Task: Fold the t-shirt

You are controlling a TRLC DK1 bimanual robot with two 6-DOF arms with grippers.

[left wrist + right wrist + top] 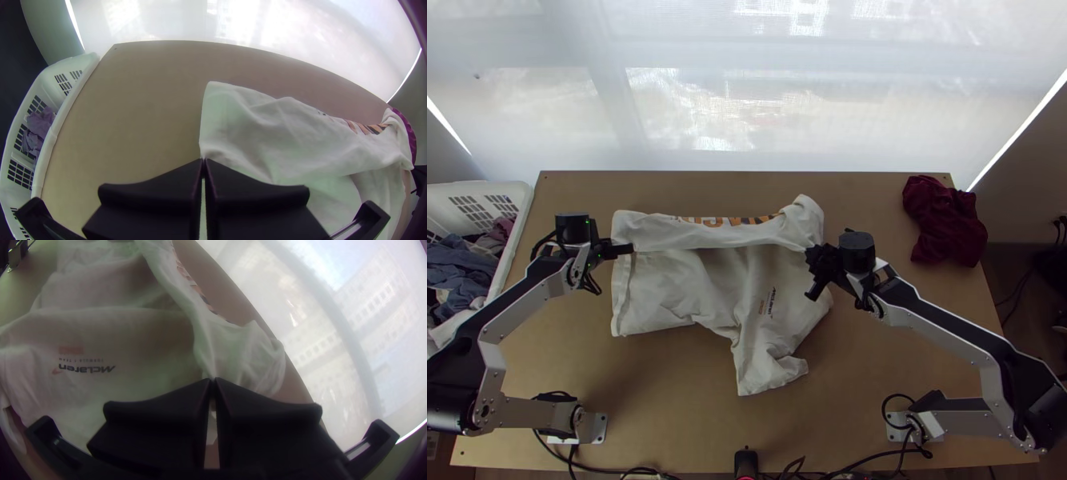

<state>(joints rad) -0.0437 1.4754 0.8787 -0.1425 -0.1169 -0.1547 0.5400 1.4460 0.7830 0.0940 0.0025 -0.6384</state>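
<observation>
The white t-shirt point(707, 296) is laid across the middle of the worktop point(667, 424), between the two arms, and only a partial fold can be made out. A long band of its fabric is drawn fairly straight between the grippers on the side toward the window, with part of the large orange print point(699, 220) exposed along its far edge. One end of this band is pinched in the left gripper point(627, 250), at the garment's outer edge; the other is pinched in the right gripper point(815, 256), beside a bunched corner point(805, 214). The fingers of both are pressed together on the cloth. The band is held lifted off the layer beneath.

The task is judged to be at an early stage. The band appears to be a first fold being formed, and its left end is fairly neat. The rest is spread loosely: creases run through the middle, and a sleeve-like part point(767, 372) is left sticking out toward the near edge. That part is yet to be tucked in, the bunched corner smoothed, and the whole brought down to a compact, even shape by further folds.
</observation>
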